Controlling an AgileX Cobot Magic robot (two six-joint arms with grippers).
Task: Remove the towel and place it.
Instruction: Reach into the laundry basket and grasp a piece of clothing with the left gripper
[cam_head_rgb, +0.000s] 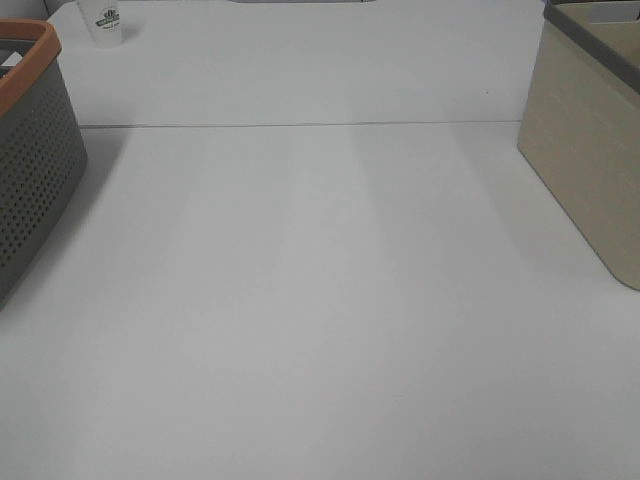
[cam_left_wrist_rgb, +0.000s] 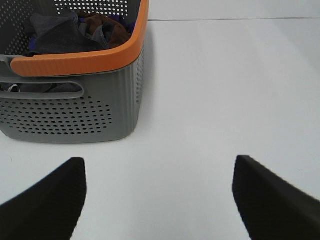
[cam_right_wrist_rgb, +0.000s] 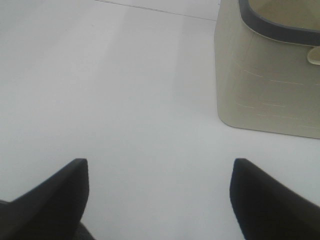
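Towel (cam_left_wrist_rgb: 57, 35): heaped in grey basket (cam_left_wrist_rgb: 75, 117), left edge of worktop (cam_head_rgb: 320, 300).
Left end effector (cam_left_wrist_rgb: 159, 197): wide, empty.
Right end effector (cam_right_wrist_rgb: 158, 197): wide, empty.

White cup (cam_head_rgb: 105, 22): dark printed logo, lettering too small to read.

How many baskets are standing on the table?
2. A grey perforated basket with an orange rim stands at the left edge of the table; a beige basket with a dark grey rim stands at the right edge. Others may be hidden.
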